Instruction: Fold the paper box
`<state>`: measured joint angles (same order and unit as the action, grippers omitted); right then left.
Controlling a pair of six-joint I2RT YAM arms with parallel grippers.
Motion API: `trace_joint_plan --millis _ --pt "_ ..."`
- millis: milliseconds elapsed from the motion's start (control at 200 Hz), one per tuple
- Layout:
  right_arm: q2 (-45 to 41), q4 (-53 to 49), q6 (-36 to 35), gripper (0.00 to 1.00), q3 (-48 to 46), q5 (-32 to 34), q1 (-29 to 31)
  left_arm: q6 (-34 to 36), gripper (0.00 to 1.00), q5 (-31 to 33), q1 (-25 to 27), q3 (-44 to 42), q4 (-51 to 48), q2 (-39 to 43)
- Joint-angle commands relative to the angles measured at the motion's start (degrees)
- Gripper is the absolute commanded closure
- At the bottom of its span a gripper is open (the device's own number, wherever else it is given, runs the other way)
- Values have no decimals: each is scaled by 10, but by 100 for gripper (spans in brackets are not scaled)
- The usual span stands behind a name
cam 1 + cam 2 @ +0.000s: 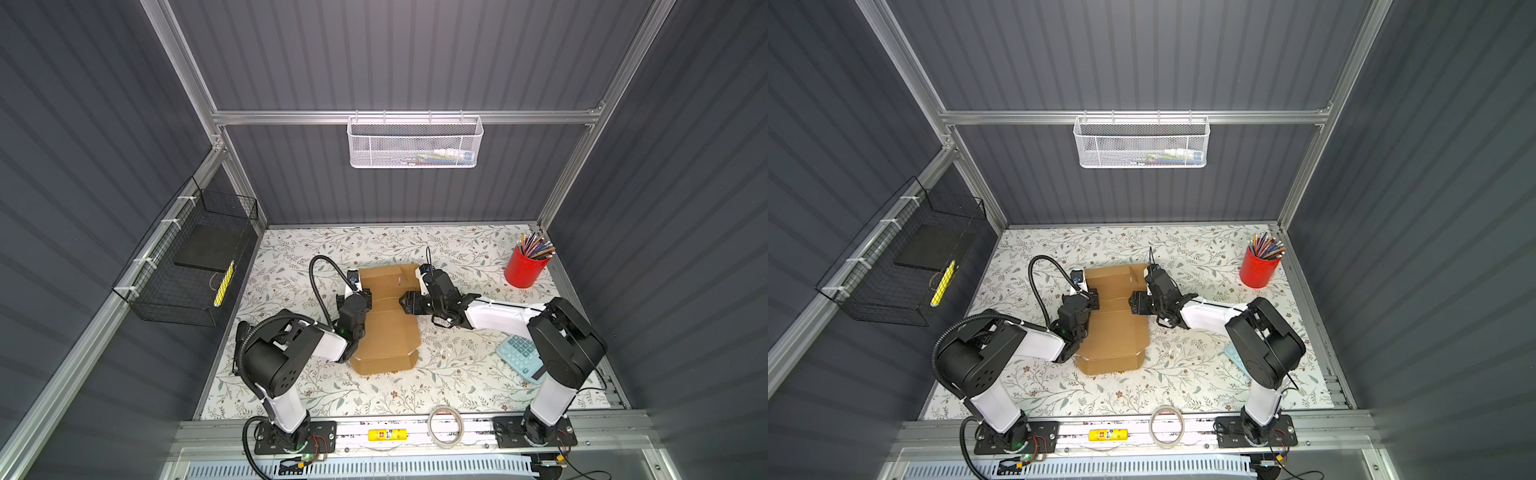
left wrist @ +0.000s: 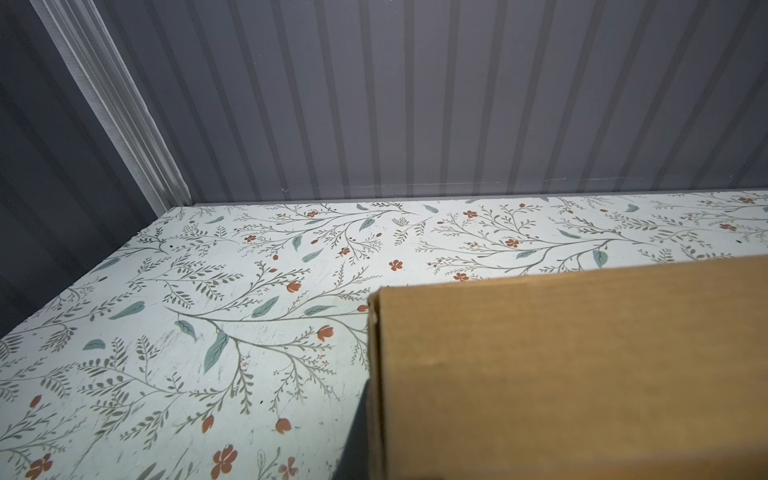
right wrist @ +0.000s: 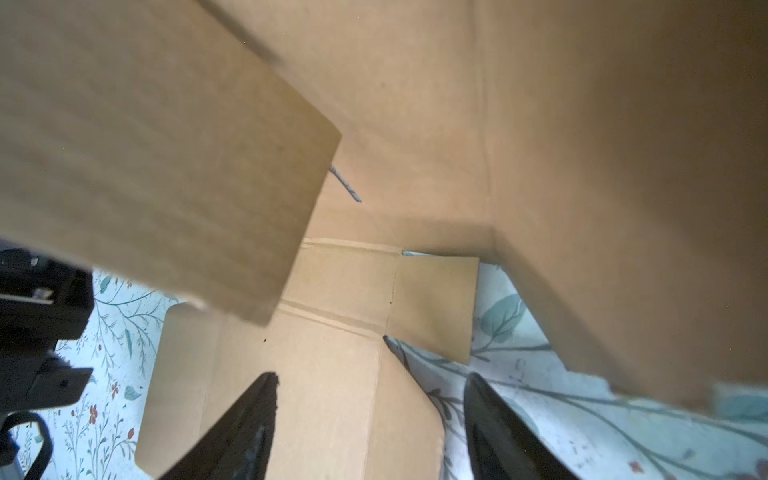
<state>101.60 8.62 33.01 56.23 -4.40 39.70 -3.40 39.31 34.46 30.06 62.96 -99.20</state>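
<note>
Left gripper (image 1: 364, 296), closed, meets the left edge of the paper box (image 1: 386, 332) at the frame's centre, while the right gripper (image 1: 404, 303) gapes over its right edge, bare floral table (image 1: 374, 395) lies open below, and a red pencil cup (image 1: 524, 270) stands well apart at upper right.

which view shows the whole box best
A top view: the box shows almost whole, its left edge under the left arm. The left wrist view gives one panel close up; the right wrist view, blurred flaps.
</note>
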Motion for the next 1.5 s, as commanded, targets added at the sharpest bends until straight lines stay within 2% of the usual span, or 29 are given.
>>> trace_joint_plan --millis 0,255,850,1496 --pt "18 17 3 28 -2 16 2 1 100 11 -1 3 -45 6" --pt "40 15 6 28 9 34 5 -5 100 9 0 8 -51 -3" --pt "67 40 6 28 25 20 6 -4 100 7 -1 9 -55 0" --pt "60 30 -51 28 59 25 36 -10 100 2 -1 9 -56 -4"
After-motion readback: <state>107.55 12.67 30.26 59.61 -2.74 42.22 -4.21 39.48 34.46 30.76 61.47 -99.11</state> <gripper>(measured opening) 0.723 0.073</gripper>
